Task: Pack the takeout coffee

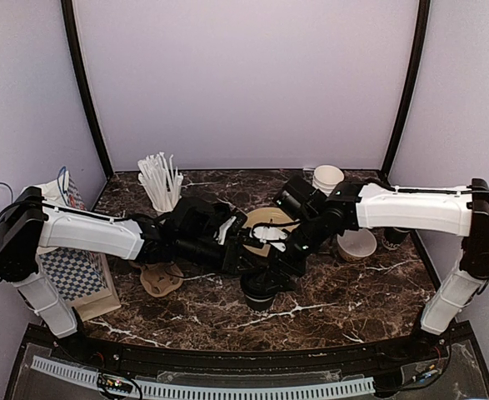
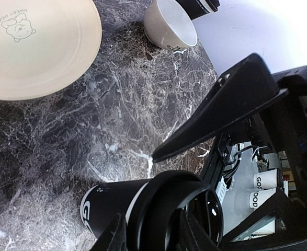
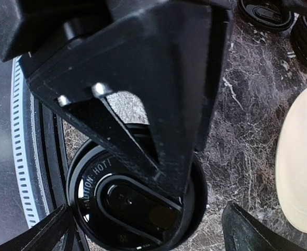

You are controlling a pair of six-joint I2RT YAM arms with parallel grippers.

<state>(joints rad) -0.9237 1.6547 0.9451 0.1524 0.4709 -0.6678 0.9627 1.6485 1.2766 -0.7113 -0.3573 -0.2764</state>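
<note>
The takeout coffee cup (image 2: 109,204) is black paper with white lettering, cut off at "GO", and has a round black lid (image 3: 132,204). It stands front-middle on the marble table (image 1: 352,300). The left gripper (image 2: 152,235) is part open near the cup's top. The right gripper (image 3: 153,230) hangs wide open over the lid. From above, both grippers hide most of it.
</note>
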